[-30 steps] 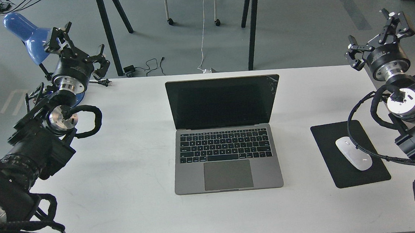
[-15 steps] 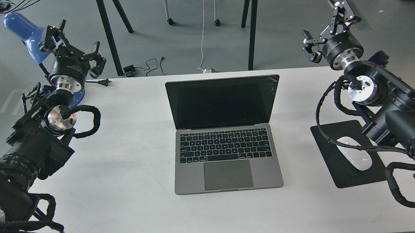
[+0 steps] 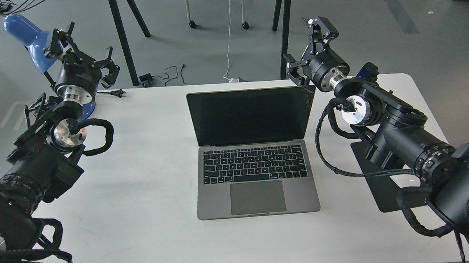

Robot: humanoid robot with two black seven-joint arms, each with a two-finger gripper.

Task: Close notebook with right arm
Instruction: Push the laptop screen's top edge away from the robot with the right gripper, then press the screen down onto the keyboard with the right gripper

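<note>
Hovering right gripper (image 3: 306,46), jaws wide and empty, beyond notebook (image 3: 255,150) lid's far right corner; lid edge lying at seven o'clock, running left-right. Left gripper (image 3: 78,55) well apart, jaws spread.

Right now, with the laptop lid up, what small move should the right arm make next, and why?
Probably ease the right gripper leftward, behind the top edge of the slim grey metal laptop. Its black screen stands open, and the open gripper sits just beyond the lid's upper right corner, apparently not touching, so it needs to get behind the lid before pushing it down.
</note>
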